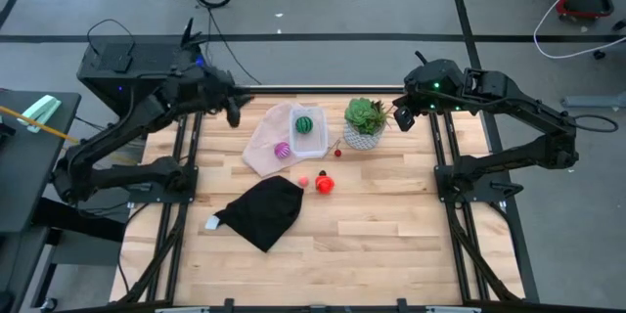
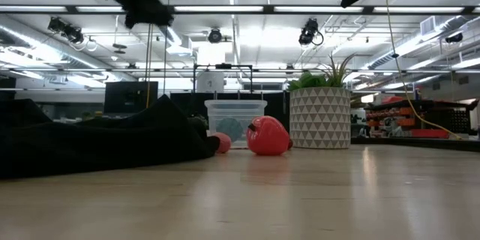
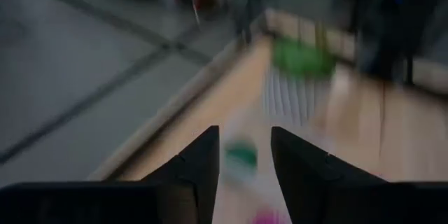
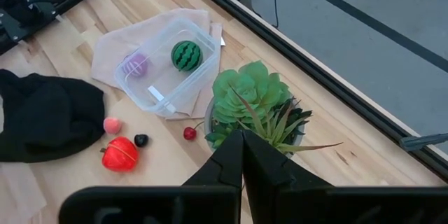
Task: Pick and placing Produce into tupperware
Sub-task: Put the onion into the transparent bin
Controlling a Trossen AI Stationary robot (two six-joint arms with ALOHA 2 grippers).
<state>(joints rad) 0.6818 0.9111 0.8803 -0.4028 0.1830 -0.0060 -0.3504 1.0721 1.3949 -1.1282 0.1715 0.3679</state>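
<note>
Sitting in the clear tupperware on the wooden surface: green striped ball. No writing is readable. Left gripper fingers apart, empty; right gripper fingers together.

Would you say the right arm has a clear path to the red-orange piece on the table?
Probably yes: the red-orange piece lies in the open; only the succulent sits under the shut right gripper.
</note>
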